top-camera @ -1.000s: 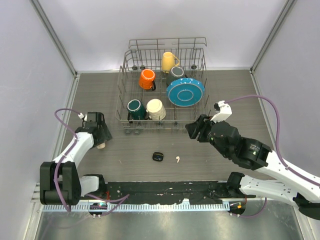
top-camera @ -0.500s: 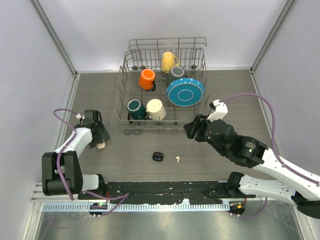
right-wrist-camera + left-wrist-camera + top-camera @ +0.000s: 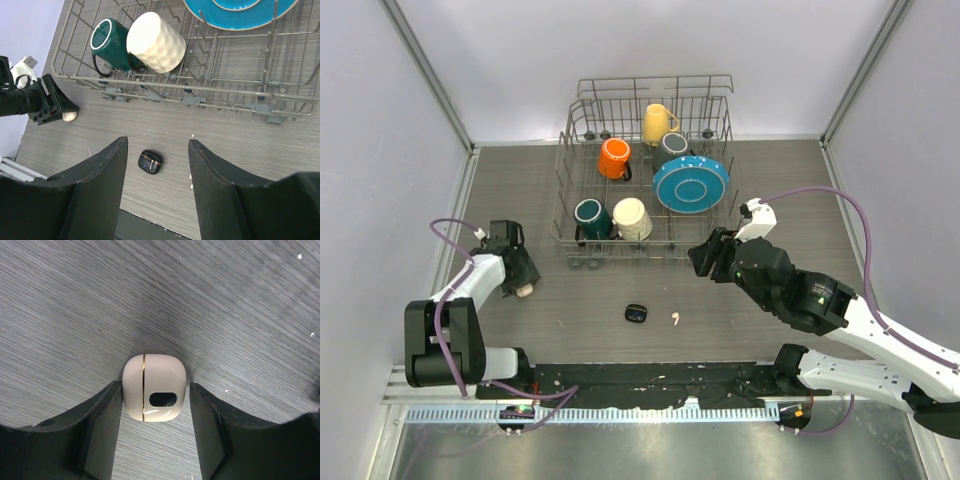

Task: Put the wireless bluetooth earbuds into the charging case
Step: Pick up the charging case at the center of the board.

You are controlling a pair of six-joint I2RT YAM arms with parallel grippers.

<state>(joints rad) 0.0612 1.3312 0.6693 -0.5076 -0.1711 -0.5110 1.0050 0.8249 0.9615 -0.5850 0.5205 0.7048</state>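
Low in the middle of the top view, a tiny white stemmed earbud [image 3: 674, 319] is lying on the grey wood-grain desk [image 3: 790, 190], just right of a black rounded charging case [image 3: 636, 314], where a clumsy nudge could be sending it skidding. Further up at the left, the left claw [image 3: 155, 390] is flanking a cream rounded charging case [image 3: 160, 372], clenched or not I cannot tell, and a lopsided squeeze may be squirting it out; the right claw [image 3: 157, 144] is hanging released and empty.

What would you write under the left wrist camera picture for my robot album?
Left gripper straddling a small closed cream charging case lying on the grey table.
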